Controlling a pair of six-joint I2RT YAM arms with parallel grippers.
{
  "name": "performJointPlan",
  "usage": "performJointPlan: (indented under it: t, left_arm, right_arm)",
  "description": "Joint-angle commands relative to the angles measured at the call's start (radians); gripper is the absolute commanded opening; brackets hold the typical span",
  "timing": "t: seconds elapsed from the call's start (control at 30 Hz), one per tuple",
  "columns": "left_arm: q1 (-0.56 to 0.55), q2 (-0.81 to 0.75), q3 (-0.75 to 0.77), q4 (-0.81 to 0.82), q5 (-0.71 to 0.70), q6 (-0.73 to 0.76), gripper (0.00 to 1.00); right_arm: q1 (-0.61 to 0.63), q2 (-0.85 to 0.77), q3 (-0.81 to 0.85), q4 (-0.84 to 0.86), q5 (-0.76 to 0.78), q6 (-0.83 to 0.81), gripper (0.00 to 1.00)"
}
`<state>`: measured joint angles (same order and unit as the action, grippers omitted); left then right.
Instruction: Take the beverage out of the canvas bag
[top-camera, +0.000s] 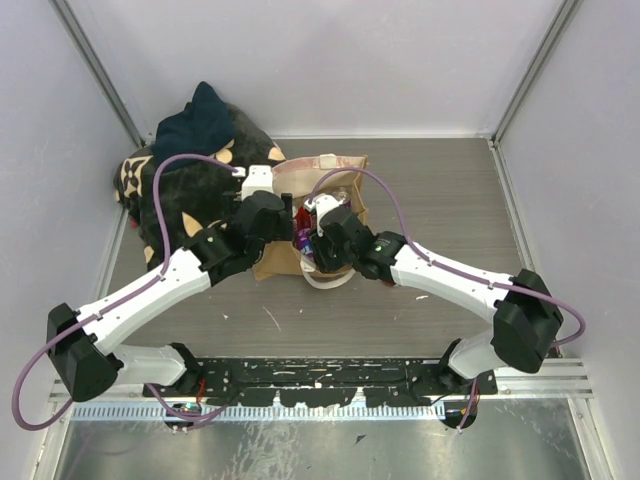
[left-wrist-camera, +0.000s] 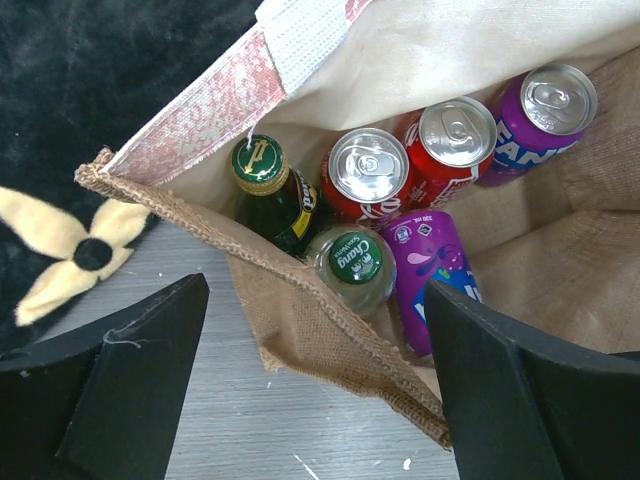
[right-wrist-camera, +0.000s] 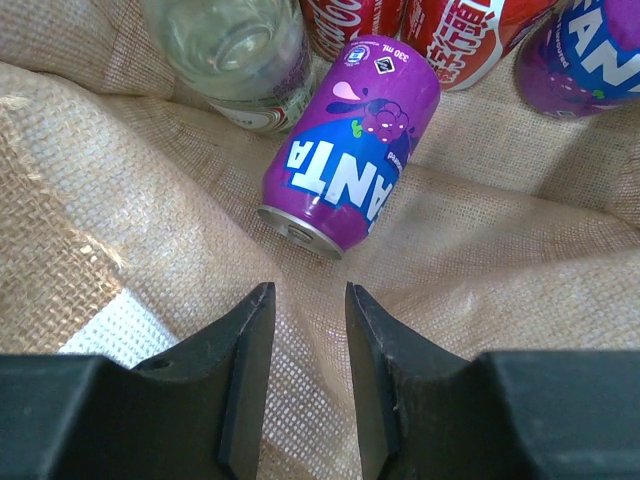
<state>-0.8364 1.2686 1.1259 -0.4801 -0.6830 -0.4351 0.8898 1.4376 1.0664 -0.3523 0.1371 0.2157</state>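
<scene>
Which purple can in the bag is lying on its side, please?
The purple can before the right gripper; the other purple can stands upright beside a red can.

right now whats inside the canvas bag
In the bag: two red cans, two purple Fanta cans, one lying down, a dark bottle, a clear bottle. Anything beneath them is hidden.

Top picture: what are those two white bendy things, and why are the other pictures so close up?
They are two robot arms bolted to a grey table, filmed from above. Each ends in a two-finger gripper with its own little camera, which took the close-ups. The left gripper hangs wide open over the rim of the tan woven canvas bag. The right gripper is inside, near a lying purple drink can. Neither holds anything. Beside the bag sits a black flowered cushion.
</scene>
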Motion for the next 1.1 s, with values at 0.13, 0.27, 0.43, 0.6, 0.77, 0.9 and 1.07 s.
performJointPlan:
  t: [0.13,0.27,0.43,0.6,0.77,0.9,1.07]
  left_arm:
    - [0.009,-0.016,-0.019,0.024,0.052,-0.002,0.98]
    - [0.01,0.028,0.0,-0.026,0.069,-0.012,0.79]
    - [0.011,-0.019,-0.065,-0.093,0.116,-0.064,0.4]
    - [0.01,-0.069,-0.163,-0.097,0.163,-0.082,0.29]
    - [0.009,-0.052,-0.201,-0.102,0.207,-0.088,0.25]
    - [0.009,-0.03,-0.242,-0.066,0.266,-0.084,0.27]
    - [0.008,0.009,-0.266,-0.069,0.285,-0.077,0.21]
  right_arm:
    - [0.015,0.012,-0.001,0.02,-0.003,-0.013,0.4]
    - [0.017,0.011,0.009,0.012,0.012,-0.014,0.4]
    - [0.017,0.002,0.034,-0.007,0.107,-0.003,0.4]
    - [0.017,0.045,0.064,-0.018,0.235,0.029,0.42]
    - [0.017,0.08,0.124,-0.027,0.336,0.07,0.6]
    - [0.017,0.08,0.149,-0.014,0.395,0.098,0.67]
    - [0.015,0.071,0.139,0.0,0.375,0.115,0.75]
